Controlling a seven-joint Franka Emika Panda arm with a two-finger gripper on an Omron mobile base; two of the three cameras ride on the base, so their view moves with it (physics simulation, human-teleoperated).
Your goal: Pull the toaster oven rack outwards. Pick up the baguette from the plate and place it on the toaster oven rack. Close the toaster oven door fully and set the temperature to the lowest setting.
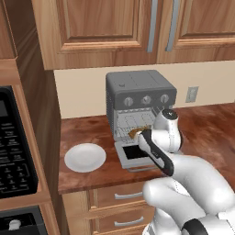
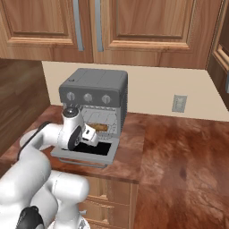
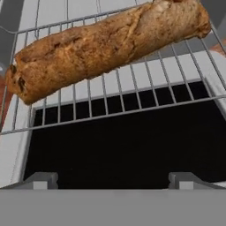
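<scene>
My claw (image 3: pixel 113 178) hung wide open and empty in front of the one baguette (image 3: pixel 110 46), which lay across the pulled-out toaster oven rack (image 3: pixel 132 95) over the lowered toaster oven door (image 1: pixel 135 153). To my mind the step in hand was backing the claw clear, then getting under the door's front edge and swinging it up until it shut flush, without nudging the bread. I counted one toaster oven (image 1: pixel 140 94) with three knobs, and one bare white plate (image 1: pixel 85 157) on the tabletop (image 1: pixel 209 128).
</scene>
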